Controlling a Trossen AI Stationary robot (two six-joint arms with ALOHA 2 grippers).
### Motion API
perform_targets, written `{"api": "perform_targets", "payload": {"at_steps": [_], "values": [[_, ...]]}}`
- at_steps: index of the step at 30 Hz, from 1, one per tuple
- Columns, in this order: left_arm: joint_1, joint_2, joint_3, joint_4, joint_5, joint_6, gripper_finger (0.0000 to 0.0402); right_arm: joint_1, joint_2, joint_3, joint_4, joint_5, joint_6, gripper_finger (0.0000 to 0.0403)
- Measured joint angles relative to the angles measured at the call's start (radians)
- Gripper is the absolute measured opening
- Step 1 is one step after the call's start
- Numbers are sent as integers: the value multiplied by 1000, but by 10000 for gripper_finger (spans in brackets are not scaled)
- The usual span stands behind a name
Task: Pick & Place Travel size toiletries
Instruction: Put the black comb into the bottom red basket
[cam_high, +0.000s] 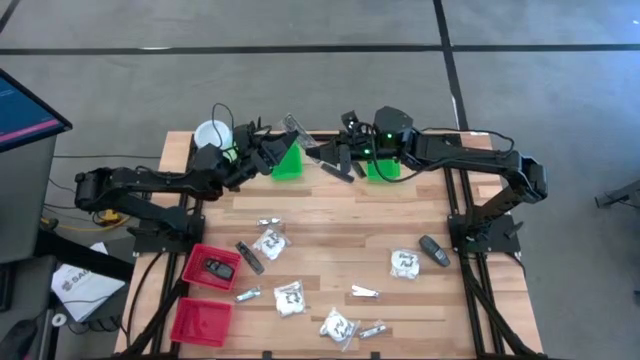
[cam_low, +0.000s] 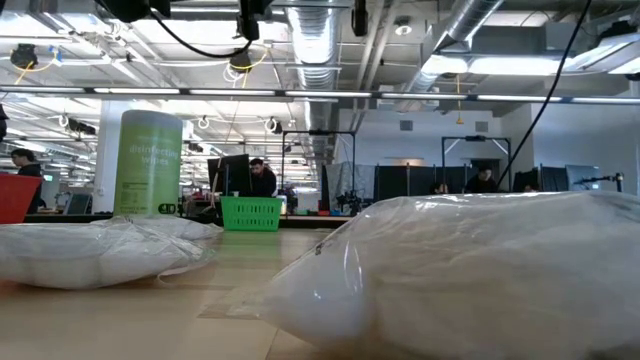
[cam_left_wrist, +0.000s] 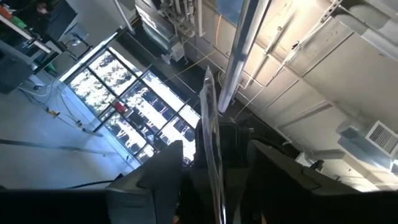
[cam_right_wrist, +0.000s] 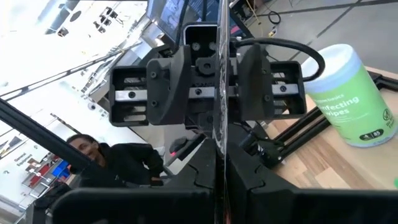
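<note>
Meeting at upper centre, right gripper (cam_high: 335, 152) clenched on a slim silvery sachet (cam_high: 318, 152); left gripper (cam_high: 283, 140) part-closed around it.

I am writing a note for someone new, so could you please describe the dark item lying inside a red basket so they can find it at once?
Start at the wooden table and go to its near left corner, where two red baskets sit side by side. The basket closer to the arms holds one dark oval piece; the other red basket looks bare, and the white packets lie loose on the wood.
</note>
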Motion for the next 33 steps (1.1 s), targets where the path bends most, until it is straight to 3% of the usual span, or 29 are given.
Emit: {"api": "perform_targets", "payload": {"at_steps": [9,17,23,33], "values": [[0,0,0,-1,26,-1,117,-16,0,0,-10,-19,21,2],[1,0,0,-4,40,-4,13,-28,0,1,-1,-27,25,3],[0,-1,0,-2,60,-7,6,-21,0,1,-3,-25,9,34],[-13,-4,0,-21,104,-30,4,-22,-2,1,-3,-26,11,134]]}}
